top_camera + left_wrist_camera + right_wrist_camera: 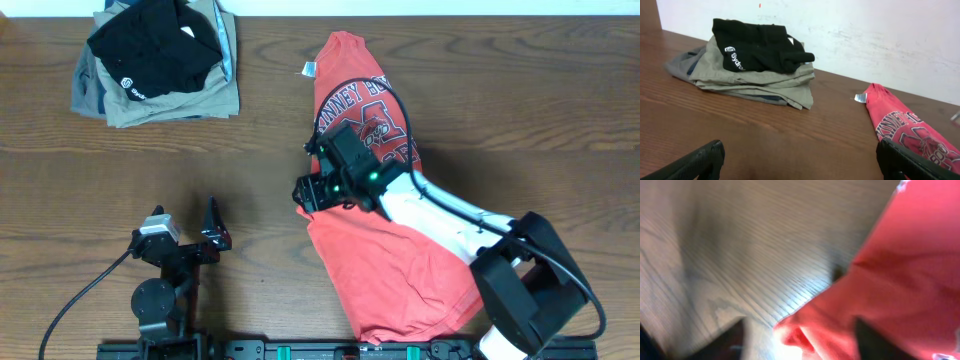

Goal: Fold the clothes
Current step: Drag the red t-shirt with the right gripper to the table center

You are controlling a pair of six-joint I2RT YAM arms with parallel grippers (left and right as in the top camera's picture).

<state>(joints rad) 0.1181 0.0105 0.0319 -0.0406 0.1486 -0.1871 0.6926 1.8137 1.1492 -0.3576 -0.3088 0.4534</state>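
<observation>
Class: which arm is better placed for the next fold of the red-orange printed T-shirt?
Right, likely. The right pincer hovers open at the red-orange printed cotton T-shirt's edge; the left pincer stands open over wooden table, apart from it.

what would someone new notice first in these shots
The red-orange T-shirt stands out first, lying long and narrow on the right of the table, with the right arm's fingers open at its left edge. Next comes the pile in the far left corner, a black garment on a khaki one. The left arm's fingers are open and empty.
</observation>
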